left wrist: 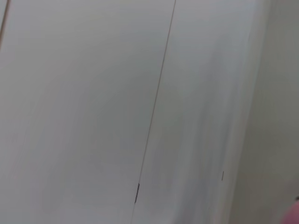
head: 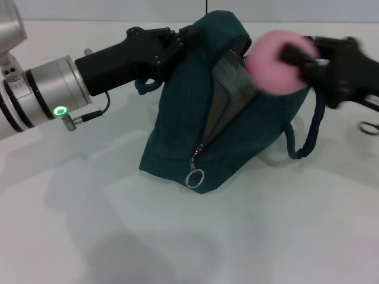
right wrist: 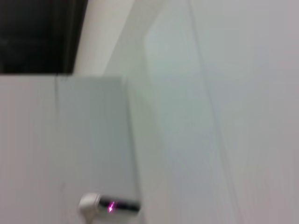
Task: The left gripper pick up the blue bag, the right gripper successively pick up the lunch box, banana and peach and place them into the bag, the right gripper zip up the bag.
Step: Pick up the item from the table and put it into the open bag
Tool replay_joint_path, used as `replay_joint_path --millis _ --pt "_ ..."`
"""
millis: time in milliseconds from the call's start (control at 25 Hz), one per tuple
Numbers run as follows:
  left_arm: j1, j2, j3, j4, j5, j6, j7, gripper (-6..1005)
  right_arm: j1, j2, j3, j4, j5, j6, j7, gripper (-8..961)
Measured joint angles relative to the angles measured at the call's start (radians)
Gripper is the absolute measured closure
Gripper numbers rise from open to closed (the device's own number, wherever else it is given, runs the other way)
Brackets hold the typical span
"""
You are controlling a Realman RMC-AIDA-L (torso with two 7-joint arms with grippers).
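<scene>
The blue bag (head: pixel 231 139) stands on the white table in the head view, its zipper open and silver lining showing. My left gripper (head: pixel 180 41) is shut on the bag's upper left edge and holds it up. A metal ring pull (head: pixel 195 177) hangs at the zipper's low end. The pink peach (head: pixel 272 62) hovers at the bag's opening on the upper right, with my right gripper (head: pixel 296 56) shut on it. The lunch box and the banana are out of view. Both wrist views show mostly walls.
One bag handle (head: pixel 308 136) loops down on the right side. A small metal ring (head: pixel 370 127) sits on my right arm at the far right edge.
</scene>
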Motion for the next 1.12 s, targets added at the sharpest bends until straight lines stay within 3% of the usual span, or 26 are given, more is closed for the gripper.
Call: replay_joint_path --millis 240,360,720,920,1120 --pt "0.000 0.000 0.000 -0.001 0.000 0.000 0.000 952 0.058 0.008 -0.222 -0.124 -0.021 0.222 0.133 837" --pt "0.000 -0.001 0.000 -0.001 0.000 0.000 0.000 952 0.060 0.010 -0.290 -0.160 -0.016 0.259 0.142 832" --pt "0.000 -0.001 0.003 -0.001 0.000 0.000 0.000 952 0.055 0.014 -0.304 -0.172 0.014 0.266 0.139 809" --pt "0.000 -0.002 0.004 -0.001 0.000 0.000 0.000 953 0.044 0.015 -0.303 -0.172 0.022 0.270 0.130 715" --pt "0.005 -0.002 0.001 -0.001 0.000 0.000 0.006 952 -0.016 0.014 -0.305 -0.173 0.117 0.235 0.063 518"
